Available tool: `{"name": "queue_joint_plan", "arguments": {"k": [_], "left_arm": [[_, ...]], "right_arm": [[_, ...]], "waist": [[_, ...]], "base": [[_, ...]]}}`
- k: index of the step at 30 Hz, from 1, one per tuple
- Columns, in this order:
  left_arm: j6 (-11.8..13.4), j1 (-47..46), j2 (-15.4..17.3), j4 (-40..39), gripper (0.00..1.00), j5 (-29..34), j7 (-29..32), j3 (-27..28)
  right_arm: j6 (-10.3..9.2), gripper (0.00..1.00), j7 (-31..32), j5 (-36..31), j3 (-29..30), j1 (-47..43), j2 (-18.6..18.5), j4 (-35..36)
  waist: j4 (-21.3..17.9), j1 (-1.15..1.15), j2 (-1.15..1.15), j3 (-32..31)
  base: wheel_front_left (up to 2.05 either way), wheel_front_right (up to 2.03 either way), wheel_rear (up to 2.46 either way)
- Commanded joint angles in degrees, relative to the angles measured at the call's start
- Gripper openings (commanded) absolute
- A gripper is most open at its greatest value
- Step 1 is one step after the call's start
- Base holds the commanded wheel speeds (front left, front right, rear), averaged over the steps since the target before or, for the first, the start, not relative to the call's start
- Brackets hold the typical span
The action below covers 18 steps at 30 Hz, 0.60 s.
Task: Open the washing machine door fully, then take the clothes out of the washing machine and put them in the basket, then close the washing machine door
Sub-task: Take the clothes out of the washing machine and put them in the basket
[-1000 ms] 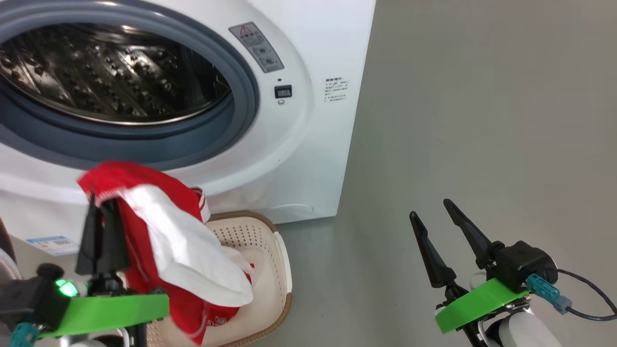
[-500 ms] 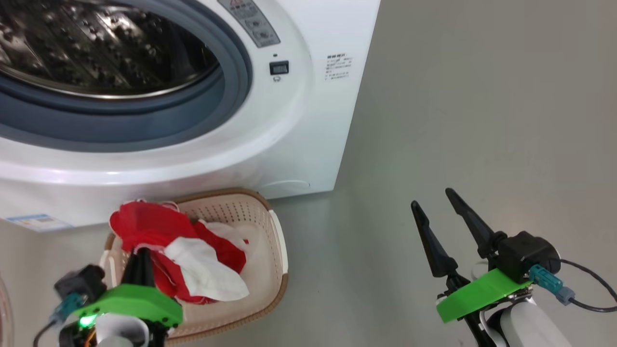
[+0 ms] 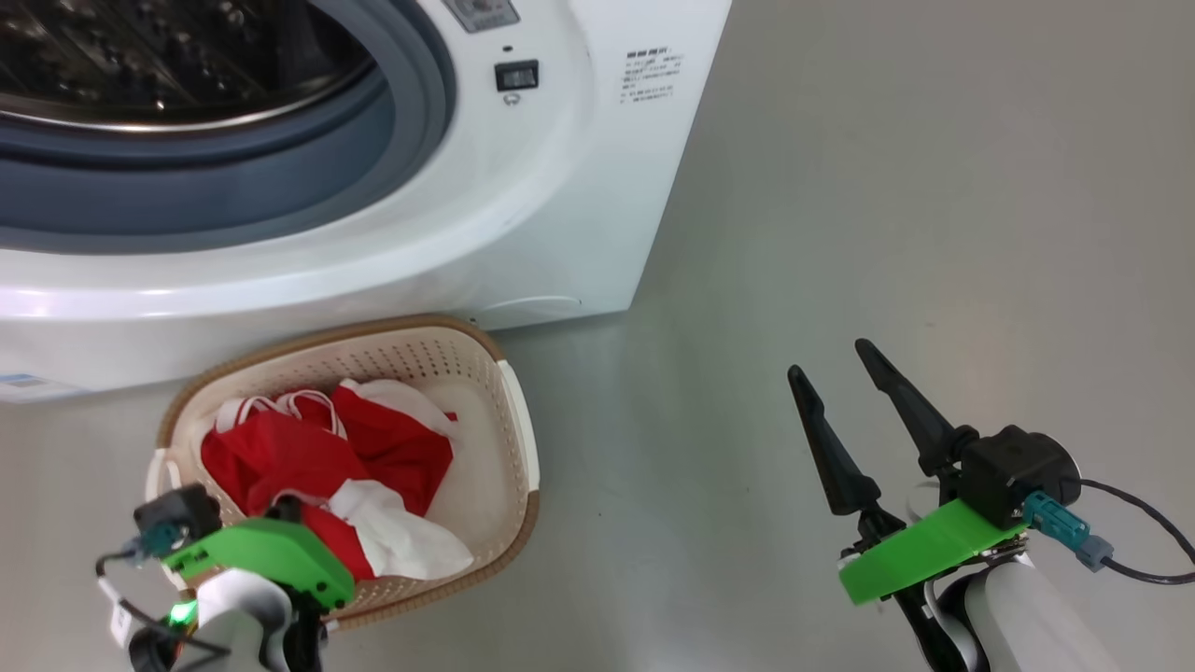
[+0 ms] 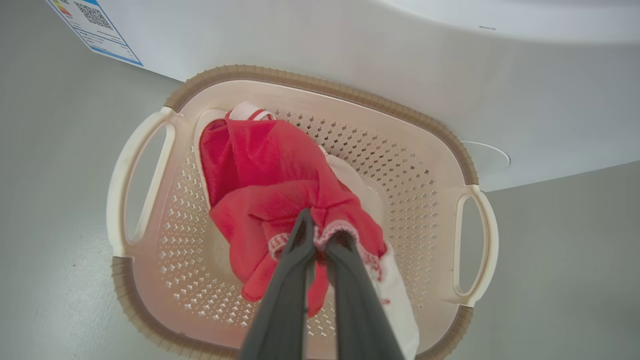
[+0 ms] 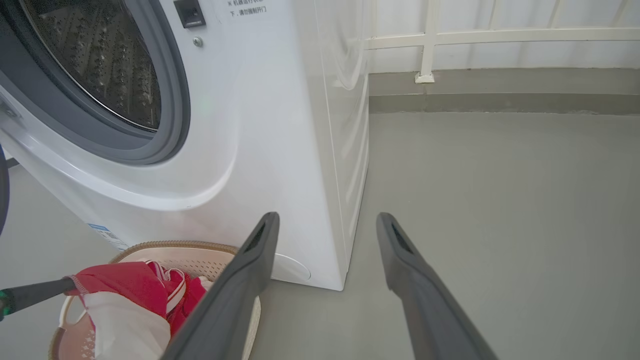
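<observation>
Left gripper (image 4: 320,227): jaws drawn narrow and clamped on a white-trimmed hem of the clothes (image 4: 260,165), fingers pointing down into the basket (image 4: 320,87). The clothes, red with white panels, lie inside the basket and fill its left half from the far left corner to the near edge. The perforated floor along the right handle side is bare. A white fold drapes toward the near right corner. The basket stands on the grey floor (image 3: 887,187), its far rim just beside the lower front of the washing machine (image 3: 523,187) and close to that machine's right front corner. A blue label (image 4: 95,25) sits low on the machine's front, beyond the basket's far left corner. Above, the grey rubber ring (image 3: 280,177) and the steel drum (image 3: 140,56) stand uncovered. A dark curved sliver at the left border of the right wrist view may be the washing machine door (image 5: 2,192); too little shows to confirm. Right gripper (image 3: 827,358): fingers spread wide, holding nothing, poised over bare floor well apart from the basket. A white railing (image 5: 500,36) runs along the wall behind.
</observation>
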<state>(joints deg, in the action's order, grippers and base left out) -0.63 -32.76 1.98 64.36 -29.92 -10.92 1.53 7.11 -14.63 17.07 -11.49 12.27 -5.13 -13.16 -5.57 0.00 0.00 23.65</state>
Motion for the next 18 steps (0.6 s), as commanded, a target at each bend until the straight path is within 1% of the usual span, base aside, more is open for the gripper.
{"name": "queue_joint_plan", "arguments": {"k": [1, 7, 13, 14, 15, 16, 17, 18], "left_arm": [[-0.5, -0.8, 1.6, -0.2, 0.00, -0.1, -0.2, 1.1], [-3.1, -4.9, 2.1, 5.8, 0.00, 0.6, 0.9, -0.7], [-4.4, -6.3, 2.3, 8.0, 0.00, 0.8, 1.7, -2.0], [-4.6, -6.3, 2.3, 8.2, 0.03, 0.8, 1.8, -2.2], [-4.8, -6.3, 2.3, 8.4, 0.11, 0.8, 1.9, -2.4], [-5.0, -6.3, 2.2, 8.5, 0.23, 0.9, 2.1, -2.7], [-5.2, -6.2, 2.2, 8.7, 0.49, 1.1, 2.0, -3.0], [-5.4, -6.1, 2.2, 8.8, 1.00, 1.1, 1.9, -3.3]], "right_arm": [[0.37, 1.00, -0.4, 0.3, -1.0, 1.0, -0.2, 1.3], [0.37, 1.00, -0.4, 0.3, -0.9, 2.2, -0.2, 1.2], [0.37, 1.00, -0.4, 0.4, -0.7, 2.7, 0.0, 0.9], [0.37, 1.00, -0.4, 0.4, -0.7, 2.7, 0.0, 0.8], [0.37, 1.00, -0.4, 0.4, -0.7, 2.7, 0.0, 0.7], [0.37, 1.00, -0.4, 0.4, -0.7, 2.7, 0.0, 0.5], [0.37, 1.00, -0.4, 0.3, -0.6, 2.7, 0.1, 0.4], [0.37, 1.00, -0.4, 0.2, -0.5, 2.7, 0.1, 0.2]], "waist": [[-0.4, 0.00, 0.00, 1.0], [-0.8, 0.00, 0.00, 3.0], [-1.0, 0.00, 0.00, 3.8], [-1.0, 0.00, 0.00, 3.8], [-1.0, 0.00, 0.00, 3.7], [-0.9, 0.00, 0.00, 3.6], [-0.9, 0.00, 0.00, 3.5], [-0.8, 0.00, 0.00, 3.2]], "base": [[0.00, 0.00, 0.00], [0.00, 0.00, 0.00], [0.00, 0.00, 0.00], [0.00, 0.00, 0.00], [0.00, 0.00, 0.00], [0.00, 0.00, 0.00], [0.00, 0.00, 0.00], [0.00, 0.00, 0.00]]}}
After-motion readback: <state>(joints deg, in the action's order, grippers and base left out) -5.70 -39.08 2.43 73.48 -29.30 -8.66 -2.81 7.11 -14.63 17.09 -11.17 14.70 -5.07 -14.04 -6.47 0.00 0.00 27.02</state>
